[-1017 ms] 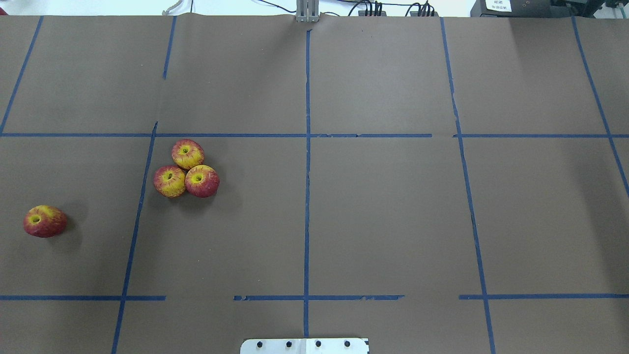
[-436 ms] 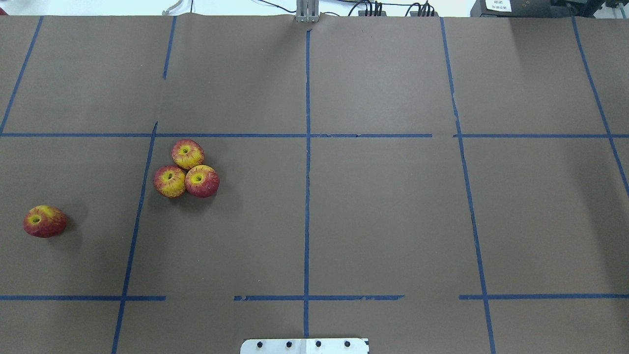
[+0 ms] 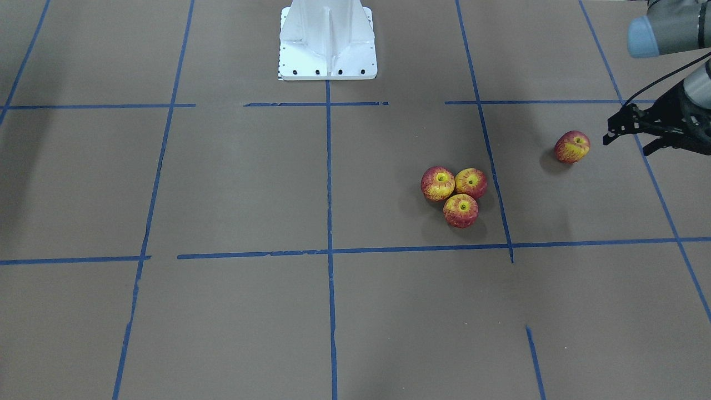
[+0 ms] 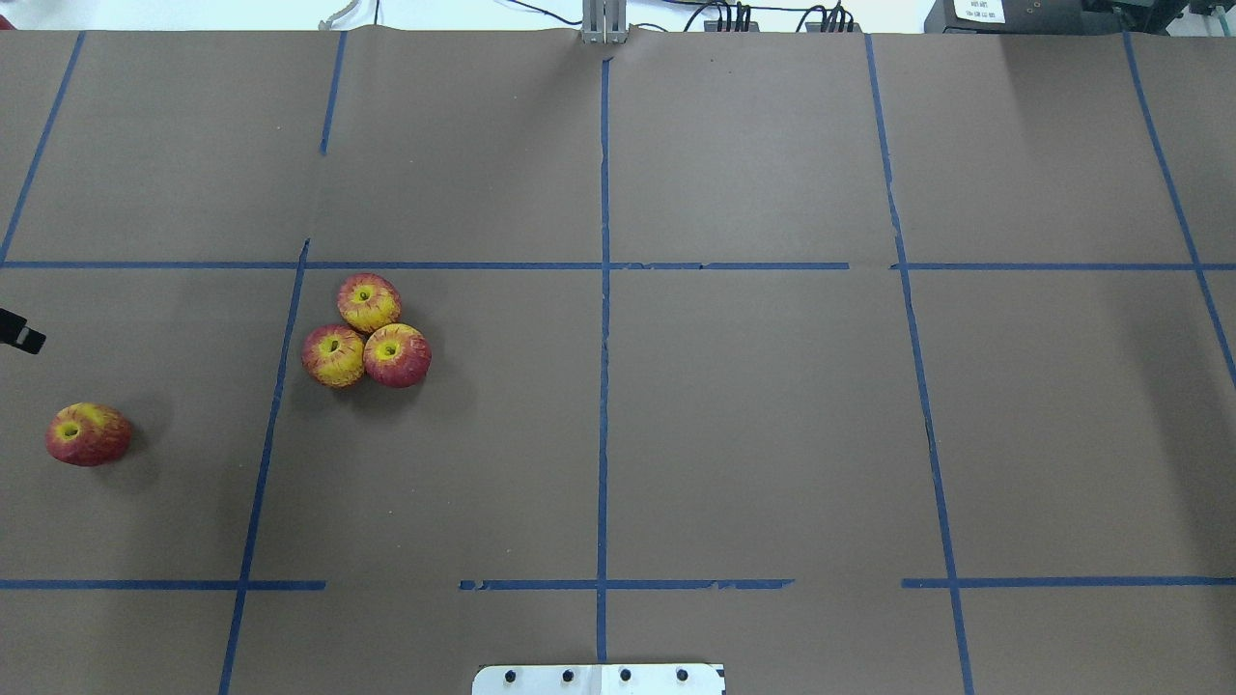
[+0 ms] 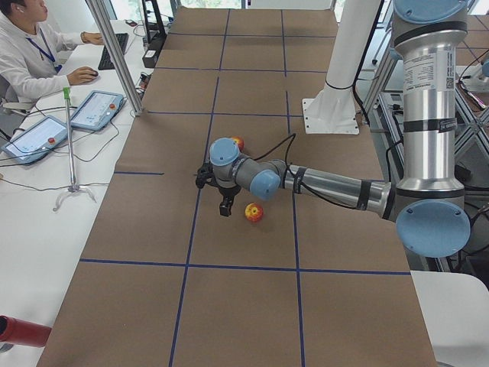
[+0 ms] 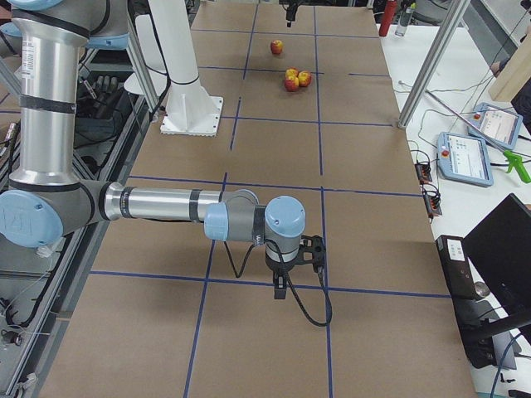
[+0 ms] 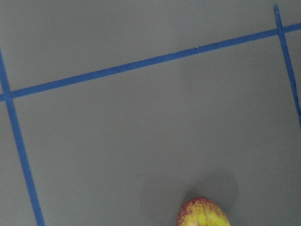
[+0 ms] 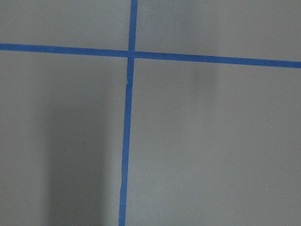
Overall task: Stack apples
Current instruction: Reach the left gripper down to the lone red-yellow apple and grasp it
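Brown paper covers the desk [image 4: 753, 434], gridded with blue tape lines [image 4: 603, 386]. There are four small round toy apples, red streaked with yellow. Three of them form an apple cluster [image 4: 397, 355], a tight triangle with all three touching, flat on the desk's left half at about mid-depth. Nothing is stacked yet. The fourth, the lone apple [image 4: 87, 434], lies well apart from the cluster, close to the desk's left edge, tipped with its stem dimple off to one side.

The black two-finger left gripper [image 3: 627, 140] hovers just beside the lone apple on the left-edge side, not touching it. Its fingers are spread with nothing between them. The left wrist view catches only the top of that apple [image 7: 203, 213] at the bottom of the frame, so the gripper is not centred over it.

The right gripper [image 6: 282, 278] is out toward the desk's right end, well apart from every apple. It shows only in the side view, with its fingers spread.

Judged step: approach to the lone apple, before the grasp. The next move calls for sliding the spread fingers over the apple, coming down and closing on its sides. The apple then goes to the cluster and into the hollow on top of the three. It is round, so it will likely roll if nudged.
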### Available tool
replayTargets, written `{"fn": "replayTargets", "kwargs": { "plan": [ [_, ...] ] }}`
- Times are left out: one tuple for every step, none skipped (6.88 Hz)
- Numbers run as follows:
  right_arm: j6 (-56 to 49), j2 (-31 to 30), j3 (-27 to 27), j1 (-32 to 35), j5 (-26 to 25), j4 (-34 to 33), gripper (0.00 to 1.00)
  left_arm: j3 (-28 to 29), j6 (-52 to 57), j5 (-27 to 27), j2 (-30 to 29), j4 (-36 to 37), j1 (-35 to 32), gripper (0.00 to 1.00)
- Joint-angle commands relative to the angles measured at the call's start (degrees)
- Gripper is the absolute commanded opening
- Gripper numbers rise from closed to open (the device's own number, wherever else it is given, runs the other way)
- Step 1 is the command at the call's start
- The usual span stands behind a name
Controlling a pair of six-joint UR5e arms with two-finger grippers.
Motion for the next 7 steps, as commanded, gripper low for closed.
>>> {"fn": "replayTargets", "kwargs": {
  "plan": [
    [0.06,0.0,0.0,0.0,0.0,0.0,1.0,0.47,-7.04,5.13,0.58,-2.34,7.21,1.0],
    [-0.03,0.0,0.0,0.0,0.0,0.0,1.0,0.64,-10.9,5.04,0.67,-2.51,8.88,1.0],
    [-0.03,0.0,0.0,0.0,0.0,0.0,1.0,0.91,-11.2,5.13,0.75,-2.51,9.07,1.0],
    [0.06,0.0,0.0,0.0,0.0,0.0,1.0,1.52,-11.2,5.22,1.36,-2.51,9.5,1.0],
    [-0.03,0.0,0.0,0.0,0.0,0.0,1.0,2.05,-11.2,5.22,1.46,-2.51,10.29,1.0],
    [0.06,0.0,0.0,0.0,0.0,0.0,1.0,2.23,-11.29,5.22,1.46,-2.51,10.73,1.0],
    [0.06,0.0,0.0,0.0,0.0,0.0,1.0,2.58,-11.37,5.22,1.46,-2.51,12.22,1.0]
  ]
}}
